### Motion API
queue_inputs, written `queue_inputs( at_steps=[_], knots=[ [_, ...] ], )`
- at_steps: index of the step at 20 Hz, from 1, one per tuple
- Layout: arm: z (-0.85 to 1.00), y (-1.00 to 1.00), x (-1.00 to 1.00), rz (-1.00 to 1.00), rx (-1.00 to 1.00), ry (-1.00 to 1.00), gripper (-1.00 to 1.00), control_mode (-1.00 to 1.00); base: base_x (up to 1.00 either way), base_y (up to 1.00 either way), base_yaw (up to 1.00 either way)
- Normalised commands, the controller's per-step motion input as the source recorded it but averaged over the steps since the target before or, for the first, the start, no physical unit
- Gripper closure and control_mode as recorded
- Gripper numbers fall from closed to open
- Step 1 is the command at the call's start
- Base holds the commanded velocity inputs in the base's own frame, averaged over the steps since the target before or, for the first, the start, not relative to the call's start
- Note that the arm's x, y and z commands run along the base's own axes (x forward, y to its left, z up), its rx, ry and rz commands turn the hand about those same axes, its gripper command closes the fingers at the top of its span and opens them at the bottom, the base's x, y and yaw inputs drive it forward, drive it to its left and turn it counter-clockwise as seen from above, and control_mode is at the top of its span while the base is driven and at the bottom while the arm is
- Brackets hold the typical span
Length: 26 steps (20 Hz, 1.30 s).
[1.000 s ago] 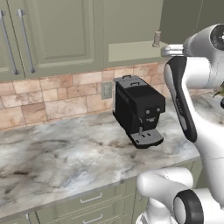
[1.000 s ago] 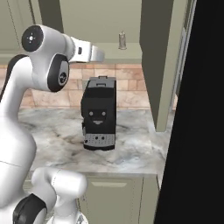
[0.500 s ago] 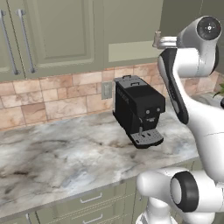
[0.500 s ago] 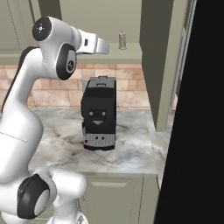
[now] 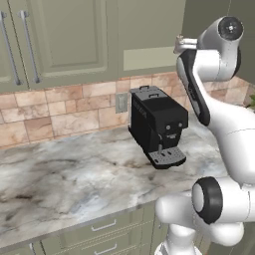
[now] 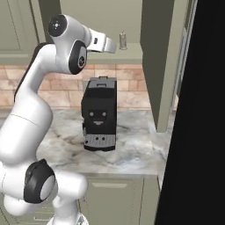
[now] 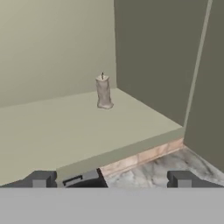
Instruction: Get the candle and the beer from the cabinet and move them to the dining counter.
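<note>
You face a sage-green wall cabinet (image 7: 57, 48) standing open above the marbled worktop (image 5: 64, 179). Your gripper (image 7: 111, 179) hangs empty, fingers wide apart, short of the shelf where the pale stubby candle (image 7: 103, 91) stands upright; your arm reaches high above the black coffee machine (image 6: 100, 113).

A: Where does the candle (image 7: 103, 91) stand?

B: Upright on the floor of the cabinet (image 7: 57, 127), toward the back, near the corner where the rear wall meets the side wall. In the right base view the candle (image 6: 122, 40) is above the coffee machine (image 6: 100, 114) and a little to its right.

A: And the coffee machine?

B: On the worktop (image 5: 74, 179), against the backsplash (image 5: 60, 112), directly below the cabinet's opening. A wall socket (image 5: 121, 102) sits just left of it.

A: The gripper (image 7: 111, 179)?

B: Raised above the coffee machine, in front of the cabinet's edge, jaws spread wide, the candle well beyond them. The cabinet's closed doors (image 5: 60, 40) lie left of the opening.
</note>
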Motion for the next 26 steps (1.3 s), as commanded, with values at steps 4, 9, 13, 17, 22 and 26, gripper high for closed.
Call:
queue_inputs(
  at_steps=[4,9,13,17,22,26],
  knots=[
    [-0.09,-0.12,0.40,-0.01,0.11,0.04,-1.00,-1.00,0.00,0.00,0.00],
    [-0.06,-0.10,0.39,0.00,0.06,0.01,-1.00,-1.00,0.00,0.00,0.00],
    [-0.04,-0.05,0.36,0.00,0.01,0.02,-1.00,-1.00,0.00,0.00,0.00],
    [-0.08,-0.06,0.41,0.00,0.00,0.00,-1.00,-1.00,0.00,0.00,0.00],
    [-0.09,-0.03,0.41,0.00,0.00,0.00,-1.00,-1.00,0.00,0.00,0.00],
    [-0.13,-0.03,0.43,0.00,0.00,0.01,-1.00,-1.00,0.00,0.00,0.00]
  ],
)
